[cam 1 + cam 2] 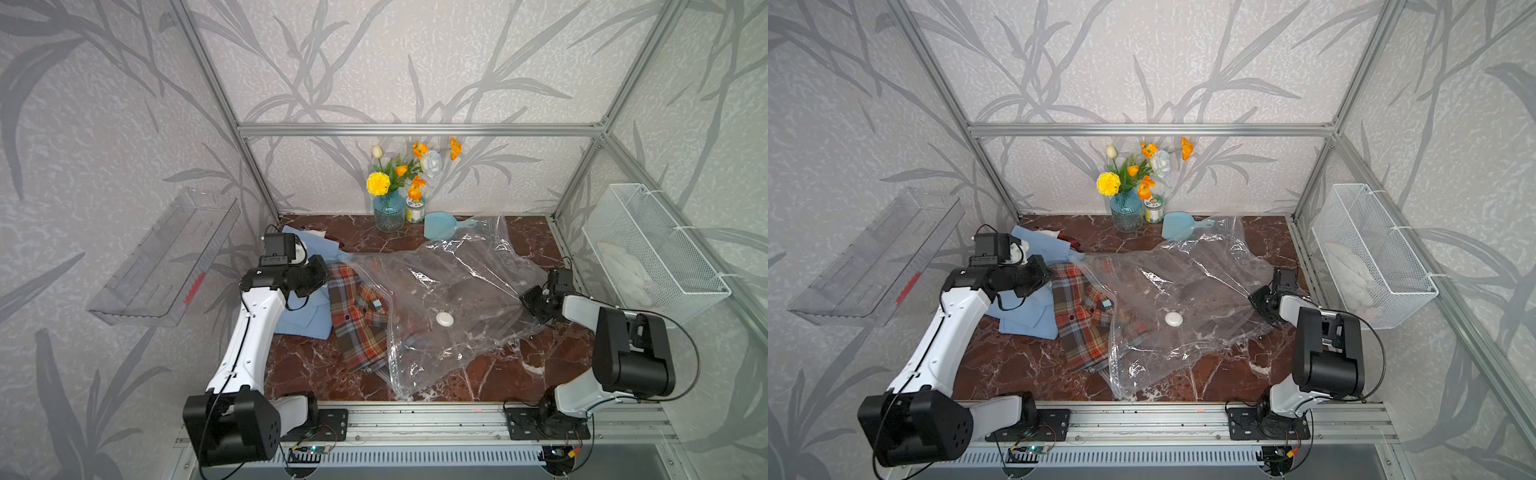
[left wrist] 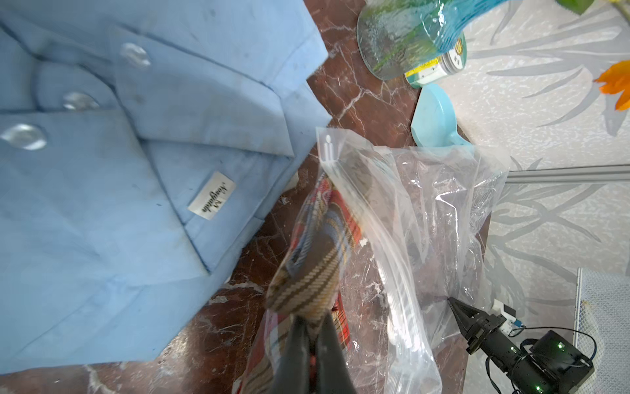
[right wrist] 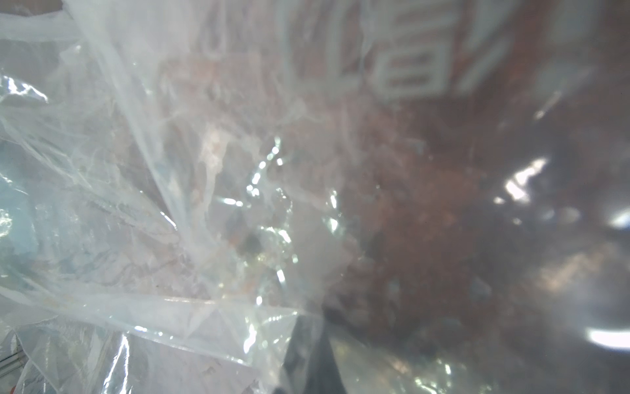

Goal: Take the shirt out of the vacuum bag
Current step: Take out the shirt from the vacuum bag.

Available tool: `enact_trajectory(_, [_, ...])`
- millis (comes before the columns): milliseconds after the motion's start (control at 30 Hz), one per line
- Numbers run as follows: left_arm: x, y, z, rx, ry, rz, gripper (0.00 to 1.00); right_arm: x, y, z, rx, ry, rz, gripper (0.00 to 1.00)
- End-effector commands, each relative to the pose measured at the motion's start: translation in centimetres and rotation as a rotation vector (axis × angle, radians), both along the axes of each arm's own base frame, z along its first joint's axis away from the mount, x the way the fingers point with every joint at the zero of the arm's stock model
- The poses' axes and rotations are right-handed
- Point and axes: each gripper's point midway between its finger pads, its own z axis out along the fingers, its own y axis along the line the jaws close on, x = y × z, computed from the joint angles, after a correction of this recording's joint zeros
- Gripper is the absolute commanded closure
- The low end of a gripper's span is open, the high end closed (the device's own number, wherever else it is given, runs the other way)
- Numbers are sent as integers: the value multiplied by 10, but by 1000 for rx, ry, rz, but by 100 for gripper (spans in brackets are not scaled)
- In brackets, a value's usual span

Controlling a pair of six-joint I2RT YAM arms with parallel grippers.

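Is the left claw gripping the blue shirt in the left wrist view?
No, the left claw is shut on a fold of the plaid shirt at the mouth of the vacuum bag; the blue shirt lies clear of it.

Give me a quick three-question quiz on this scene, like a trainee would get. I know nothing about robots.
1. True or false: the plaid shirt lies wholly inside the vacuum bag.
2. What does the left hand pinch? A) blue shirt B) plaid shirt C) blue scoop
3. Fill in: the right hand is shut on the ___.
Key: 1 false, part of it sticks out of the bag's mouth; 2 B; 3 vacuum bag.
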Motion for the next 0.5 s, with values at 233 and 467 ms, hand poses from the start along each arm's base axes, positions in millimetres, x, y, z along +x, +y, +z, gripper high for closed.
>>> enact_trajectory(233, [31,62,36,216,15,54,100,-22,-19,-26,-36,157,-39,100])
enact_trajectory(467, [58,94,49,294,36,95,100,-16,-23,-29,-37,160,-39,100])
